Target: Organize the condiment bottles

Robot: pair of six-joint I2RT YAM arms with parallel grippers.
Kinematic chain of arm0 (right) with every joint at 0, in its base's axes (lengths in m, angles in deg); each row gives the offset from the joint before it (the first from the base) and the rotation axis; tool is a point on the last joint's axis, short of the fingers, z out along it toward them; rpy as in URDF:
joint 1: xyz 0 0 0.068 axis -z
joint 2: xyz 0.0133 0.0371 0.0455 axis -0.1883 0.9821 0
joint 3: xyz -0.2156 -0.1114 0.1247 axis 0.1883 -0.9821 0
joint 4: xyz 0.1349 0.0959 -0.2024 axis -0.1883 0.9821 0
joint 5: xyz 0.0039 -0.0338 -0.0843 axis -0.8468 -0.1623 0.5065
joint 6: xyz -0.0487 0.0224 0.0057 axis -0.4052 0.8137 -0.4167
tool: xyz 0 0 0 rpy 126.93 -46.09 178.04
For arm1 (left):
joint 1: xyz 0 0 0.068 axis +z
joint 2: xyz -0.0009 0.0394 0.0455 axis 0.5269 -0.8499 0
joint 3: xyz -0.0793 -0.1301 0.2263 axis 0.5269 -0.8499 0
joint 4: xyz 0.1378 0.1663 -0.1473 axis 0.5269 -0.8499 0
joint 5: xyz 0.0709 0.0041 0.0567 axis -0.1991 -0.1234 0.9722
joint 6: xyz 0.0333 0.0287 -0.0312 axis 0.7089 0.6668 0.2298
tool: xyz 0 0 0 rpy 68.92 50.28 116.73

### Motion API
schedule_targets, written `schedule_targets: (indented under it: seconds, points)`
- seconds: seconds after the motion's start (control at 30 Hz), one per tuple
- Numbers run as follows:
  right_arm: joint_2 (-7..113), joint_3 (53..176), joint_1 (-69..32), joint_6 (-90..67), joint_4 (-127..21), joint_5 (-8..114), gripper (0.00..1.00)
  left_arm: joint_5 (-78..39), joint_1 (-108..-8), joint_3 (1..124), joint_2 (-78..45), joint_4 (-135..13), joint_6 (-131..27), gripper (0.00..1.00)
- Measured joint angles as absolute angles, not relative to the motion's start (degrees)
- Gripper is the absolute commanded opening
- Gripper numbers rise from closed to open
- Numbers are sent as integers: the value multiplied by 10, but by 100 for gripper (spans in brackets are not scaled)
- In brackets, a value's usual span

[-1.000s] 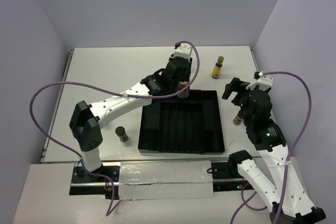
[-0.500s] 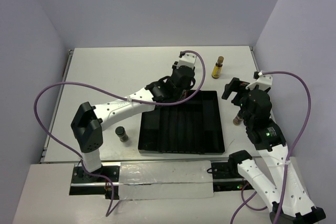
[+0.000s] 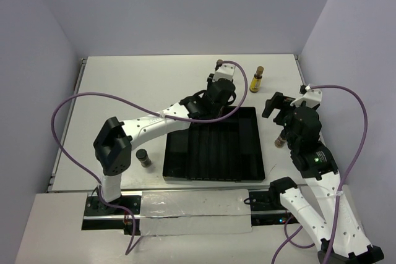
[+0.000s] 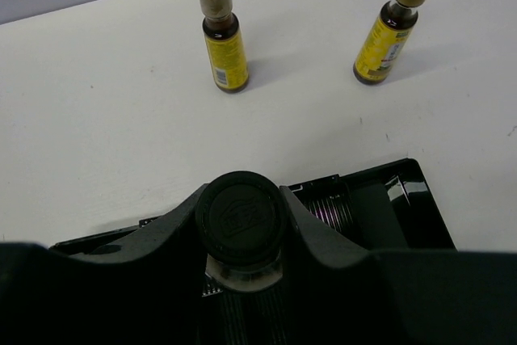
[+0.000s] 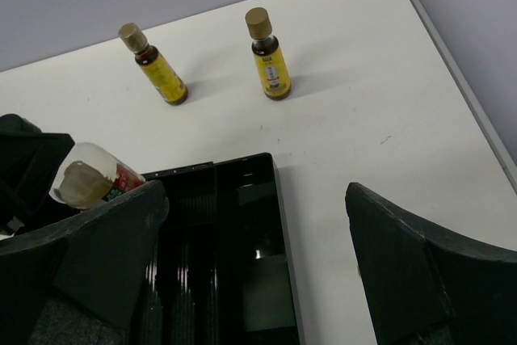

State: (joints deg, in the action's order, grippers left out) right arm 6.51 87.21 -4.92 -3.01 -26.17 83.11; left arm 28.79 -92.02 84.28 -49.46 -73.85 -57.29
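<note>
My left gripper [image 3: 216,103] [image 4: 240,228] is shut on the tall clear bottle just below its black cap [image 4: 240,216], over the far edge of the black ridged tray [image 3: 260,153]. The right wrist view shows the bottle tilted, its pale base and red-white label [image 5: 87,182] above the middle of the tray's far edge. Two slim yellow bottles [image 4: 224,50] [image 4: 390,34] stand upright on the table beyond the tray. A short dark jar [image 3: 143,157] stands left of the tray. Another [image 3: 279,141] is half hidden by my right arm. My right gripper [image 3: 278,119] [image 5: 258,264] is open and empty over the tray's right edge.
The tray [image 5: 283,224] has long ridged compartments with nothing showing in them. The white table's far edge [image 5: 452,70] runs close beyond the yellow bottles. Purple cables loop over both arms. Grey walls close in on the table's far, left and right sides.
My left gripper has lowered the tall bottle a little over the tray's far edge. The right arm has not moved.
</note>
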Motion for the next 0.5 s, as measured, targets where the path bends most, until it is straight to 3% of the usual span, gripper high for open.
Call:
schedule_targets:
  seconds: [0.07, 0.13, 0.5]
  points:
    - [64, 872, -49, -30, -262, 832, 100, 297, -920, 862, -510, -745, -581, 81]
    - [64, 872, -49, -30, -261, 832, 100, 299, -920, 880, -524, -753, -594, 97]
    - [64, 872, -49, -30, -261, 831, 100, 300, -921, 903, -530, -799, -612, 100]
